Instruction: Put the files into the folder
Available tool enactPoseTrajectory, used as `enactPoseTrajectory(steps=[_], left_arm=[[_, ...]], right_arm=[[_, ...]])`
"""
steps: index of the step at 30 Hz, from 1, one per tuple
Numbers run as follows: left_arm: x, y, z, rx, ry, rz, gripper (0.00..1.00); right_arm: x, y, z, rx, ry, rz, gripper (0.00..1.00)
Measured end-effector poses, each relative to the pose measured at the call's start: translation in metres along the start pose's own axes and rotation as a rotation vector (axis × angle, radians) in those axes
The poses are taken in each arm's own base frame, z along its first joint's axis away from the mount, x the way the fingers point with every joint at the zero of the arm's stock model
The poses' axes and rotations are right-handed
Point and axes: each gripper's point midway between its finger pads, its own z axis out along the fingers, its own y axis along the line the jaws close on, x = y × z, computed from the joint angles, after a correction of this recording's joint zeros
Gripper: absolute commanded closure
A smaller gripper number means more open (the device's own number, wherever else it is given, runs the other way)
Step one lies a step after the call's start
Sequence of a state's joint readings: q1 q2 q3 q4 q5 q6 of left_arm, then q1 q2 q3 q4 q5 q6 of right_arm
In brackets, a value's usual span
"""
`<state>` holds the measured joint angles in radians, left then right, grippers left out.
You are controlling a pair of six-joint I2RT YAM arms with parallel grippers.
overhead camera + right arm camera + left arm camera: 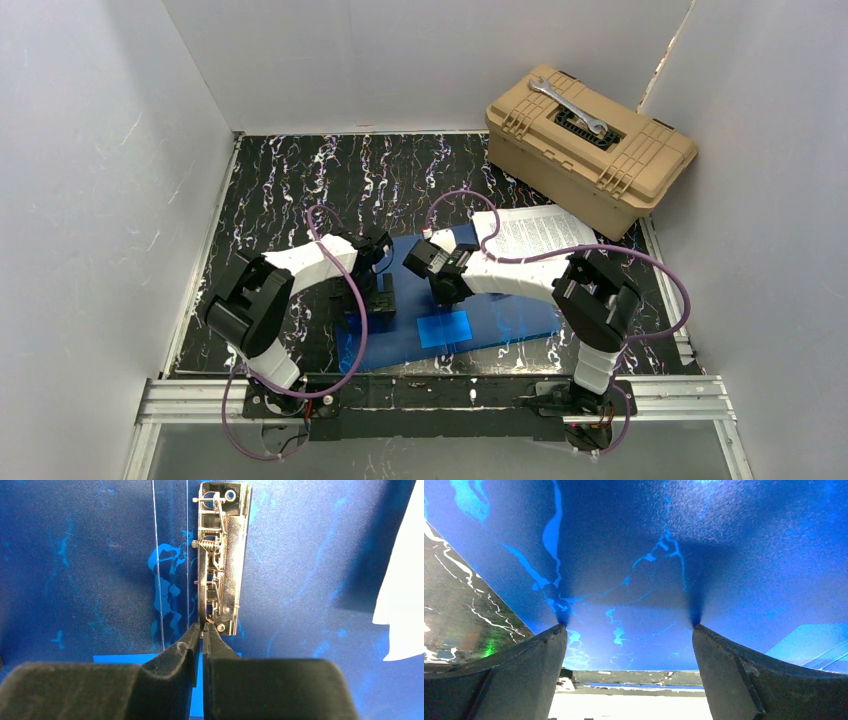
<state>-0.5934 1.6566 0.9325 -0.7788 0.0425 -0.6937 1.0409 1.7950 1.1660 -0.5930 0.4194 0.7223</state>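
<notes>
The blue folder [500, 315] lies open and flat on the table in front of both arms. A metal spring clip [220, 565] runs along its inside. My right gripper [202, 626] is shut on the thin lever at the clip's near end, and it sits over the folder's middle [447, 290]. My left gripper [629, 627] is open, with both fingertips resting on the folder's surface [649, 555] near its left side [378, 300]. The files [540, 232], white printed sheets, lie on the folder's back right part, partly under my right arm. Their edge shows in the right wrist view [405, 580].
A tan toolbox [590, 145] with a wrench [568, 105] on its lid stands at the back right, close behind the files. A lighter blue patch [445, 328] sits on the folder near its front edge. White walls enclose the black marbled table [300, 180].
</notes>
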Motion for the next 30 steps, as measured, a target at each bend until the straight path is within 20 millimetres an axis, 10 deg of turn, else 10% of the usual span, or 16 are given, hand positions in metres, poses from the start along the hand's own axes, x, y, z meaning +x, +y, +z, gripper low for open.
enactPoseTrajectory(steps=[30], left_arm=[[0.0108,0.0004,0.0034,-0.001,0.045,-0.059,0.04]], right_arm=[[0.0005,-0.0086,-0.0003,0.08,-0.06,-0.015,0.91]])
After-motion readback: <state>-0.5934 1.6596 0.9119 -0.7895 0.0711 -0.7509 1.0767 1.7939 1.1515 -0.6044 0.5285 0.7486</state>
